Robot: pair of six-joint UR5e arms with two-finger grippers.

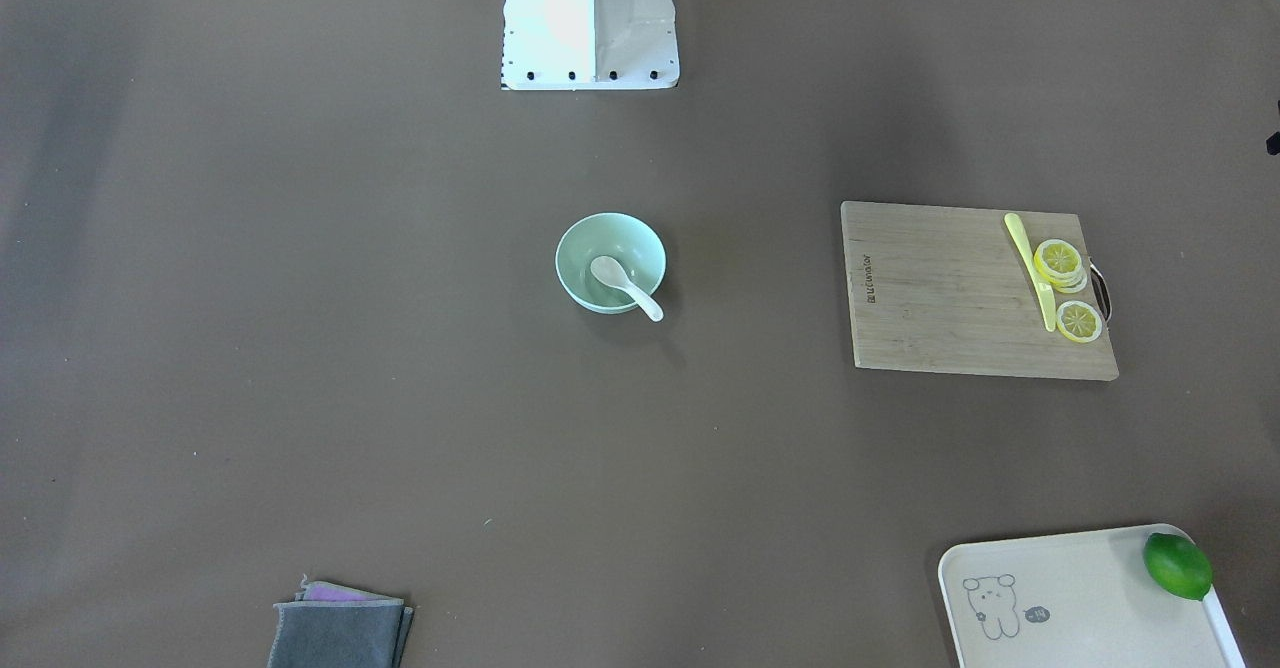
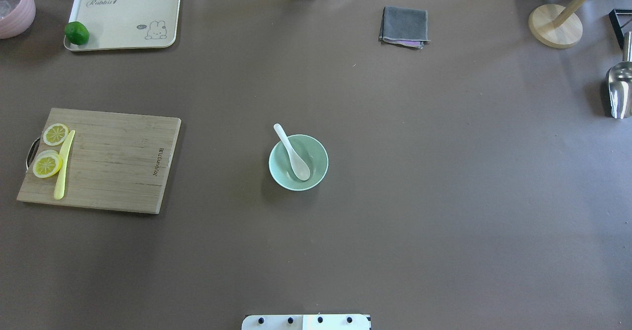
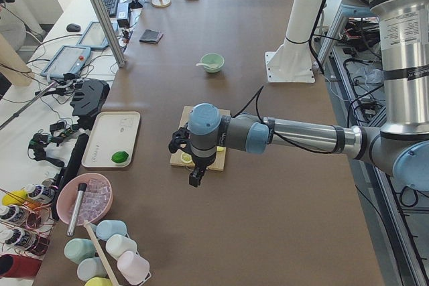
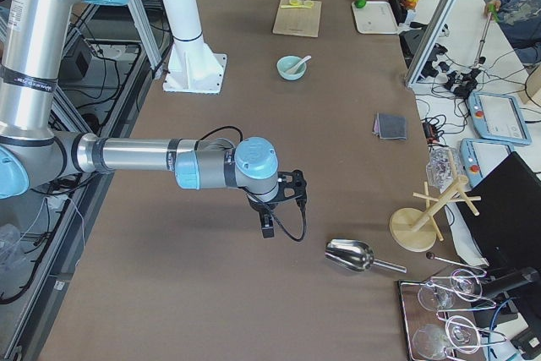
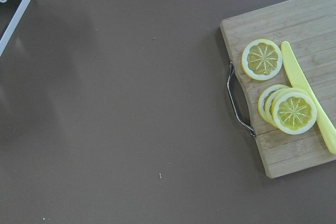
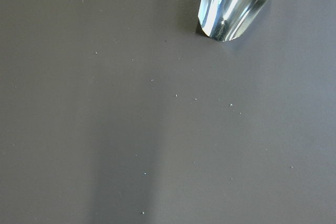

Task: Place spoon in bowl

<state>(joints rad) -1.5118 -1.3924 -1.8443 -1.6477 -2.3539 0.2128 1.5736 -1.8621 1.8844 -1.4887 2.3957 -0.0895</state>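
The pale mint-green bowl (image 2: 298, 162) stands at the middle of the table; it also shows in the front view (image 1: 610, 262). The white spoon (image 2: 294, 157) lies with its scoop inside the bowl and its handle resting over the rim. Both grippers show only in the side views. My left gripper (image 3: 195, 177) hangs above the handle end of the cutting board, far from the bowl. My right gripper (image 4: 267, 227) hangs above bare table near the metal scoop, also far from the bowl. Both are open.
A wooden cutting board (image 2: 113, 162) with lemon slices (image 2: 48, 163) and a yellow knife (image 2: 63, 167) lies to the left. A tray (image 2: 128, 19) holds a lime (image 2: 77, 33). A grey cloth (image 2: 404, 26), a metal scoop (image 2: 619, 90) and a wooden stand (image 2: 555, 26) sit to the right.
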